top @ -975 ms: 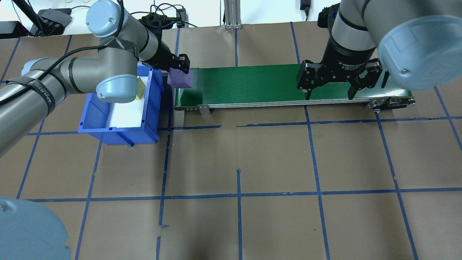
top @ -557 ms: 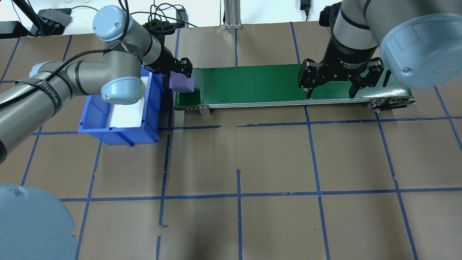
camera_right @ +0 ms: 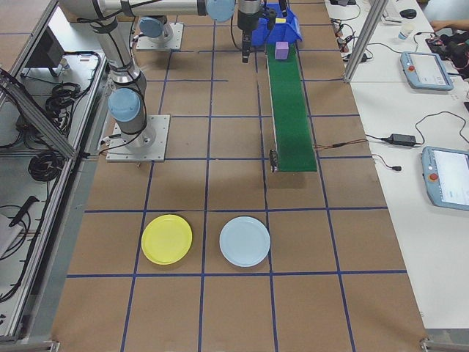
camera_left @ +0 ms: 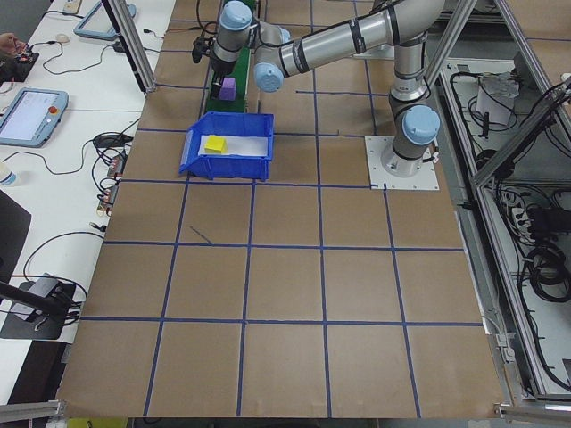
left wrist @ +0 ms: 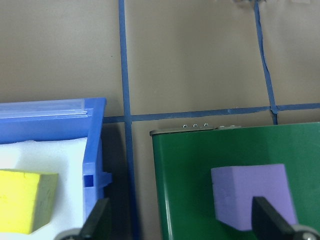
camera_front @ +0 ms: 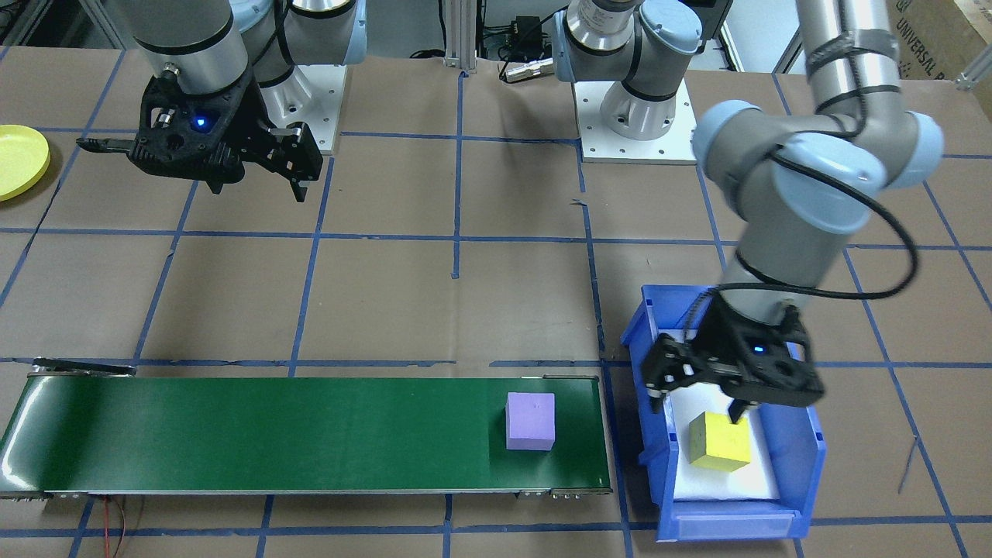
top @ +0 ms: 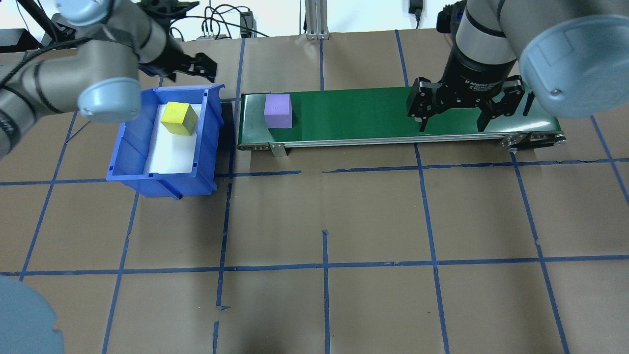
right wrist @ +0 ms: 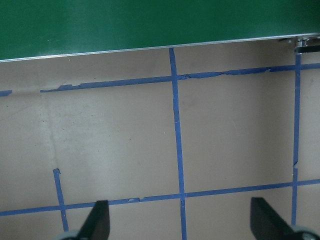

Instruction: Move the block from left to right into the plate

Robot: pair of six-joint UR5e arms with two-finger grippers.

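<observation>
- Purple block (top: pixel 278 111): a foam-looking cube standing free on the green conveyor belt (top: pixel 373 115), at the end next to the blue bin (top: pixel 128 162); nothing touches it.
- Left gripper (camera_front: pixel 701 391): jaws spread, nothing held; it hangs over the bin, above and just beside the yellow block (camera_front: pixel 721 442) lying on the bin's white lining. In its wrist view both fingertips frame the gap between bin and belt, with the purple cube partly behind one of them.
- Right gripper (top: pixel 451 127): jaws wide apart, empty, poised over the table beside the belt; its wrist view shows only belt edge and taped paper between the fingertips.
- Yellow plate (camera_right: pixel 167 239): on the table well apart from the belt, past its far end, with a pale blue plate (camera_right: pixel 245 241) just beside it; both carry nothing.
- Progress, as judged: the purple cube appears delivered to the belt, an early stage. Left to do: travel along the belt, pick-up by the right gripper, carry to the yellow plate. The yellow block awaits in the bin.
- Surface: brown paper covering marked into squares with blue tape (top: pixel 324 265).
- Room: aluminium framing, cables, and side benches holding tablet-style pendants (camera_right: pixel 425 70).
</observation>
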